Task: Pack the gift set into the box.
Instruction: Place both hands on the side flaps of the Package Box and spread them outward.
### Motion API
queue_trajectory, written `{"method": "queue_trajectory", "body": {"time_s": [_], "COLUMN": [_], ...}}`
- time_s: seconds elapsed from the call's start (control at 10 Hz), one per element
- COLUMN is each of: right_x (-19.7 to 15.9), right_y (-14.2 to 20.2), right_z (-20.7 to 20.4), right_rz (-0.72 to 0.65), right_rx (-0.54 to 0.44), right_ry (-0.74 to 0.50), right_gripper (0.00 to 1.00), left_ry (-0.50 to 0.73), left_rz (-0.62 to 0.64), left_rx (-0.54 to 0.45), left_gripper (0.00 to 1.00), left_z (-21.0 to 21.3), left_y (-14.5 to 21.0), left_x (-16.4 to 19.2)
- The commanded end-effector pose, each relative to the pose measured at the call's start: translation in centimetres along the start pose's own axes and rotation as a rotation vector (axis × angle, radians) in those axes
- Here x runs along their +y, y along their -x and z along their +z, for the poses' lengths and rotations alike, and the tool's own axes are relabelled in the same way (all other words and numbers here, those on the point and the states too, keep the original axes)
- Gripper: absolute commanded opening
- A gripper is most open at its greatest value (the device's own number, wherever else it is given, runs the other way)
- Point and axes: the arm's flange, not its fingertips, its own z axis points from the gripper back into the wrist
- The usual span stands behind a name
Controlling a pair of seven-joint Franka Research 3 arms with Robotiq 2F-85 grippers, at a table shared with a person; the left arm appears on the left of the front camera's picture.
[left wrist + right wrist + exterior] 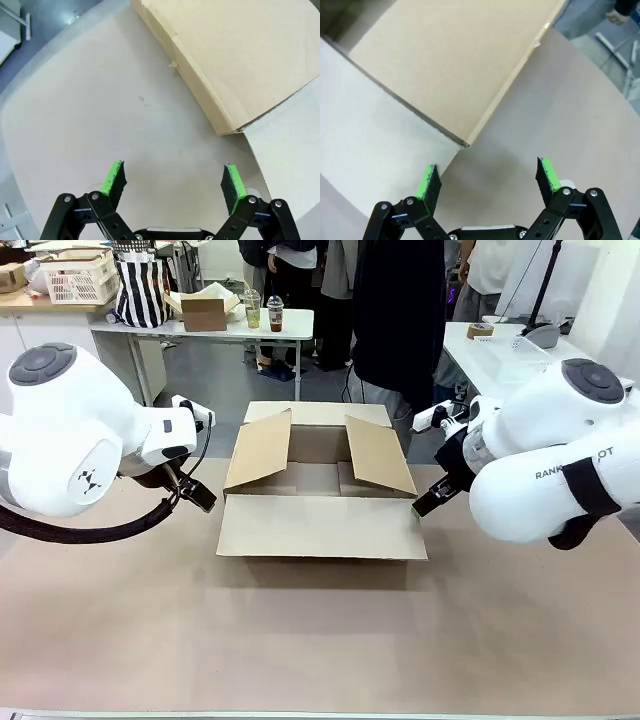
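Front view is showing the left gripper (198, 495) hovering at the box's (320, 528) 9 o'clock and the right gripper (430, 502) at its 3 o'clock, both with jaws spread wide, holding nothing. Box is sitting mid-table, flaps open, and a person (400, 310) is standing at its 12 o'clock. Bare table (320, 640) is lying open at 6 o'clock.

One box (320, 528) is lying here, spreading four flaps (258, 450). The left gripper (200, 497) at nine o'clock and the right gripper (430, 502) at three are making two. Two cups (252, 310) are standing at twelve.
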Motion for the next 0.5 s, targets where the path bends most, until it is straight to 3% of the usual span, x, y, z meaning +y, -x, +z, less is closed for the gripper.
{"method": "queue_trajectory", "body": {"time_s": [0.0, 0.4], "right_x": [0.02, 0.02], "right_y": [-0.04, -0.04], "right_z": [0.03, 0.03], "right_rz": [0.001, 0.001], "right_rx": [-0.002, -0.002], "right_ry": [0.0, 0.0], "right_gripper": [1.0, 1.0], "left_ry": [0.0, 0.0], "left_rz": [0.0, 0.0], "left_rx": [0.0, 0.0], "left_gripper": [1.0, 1.0], "left_z": [0.01, 0.01], "left_y": [0.0, 0.0], "left_x": [0.0, 0.0]}}
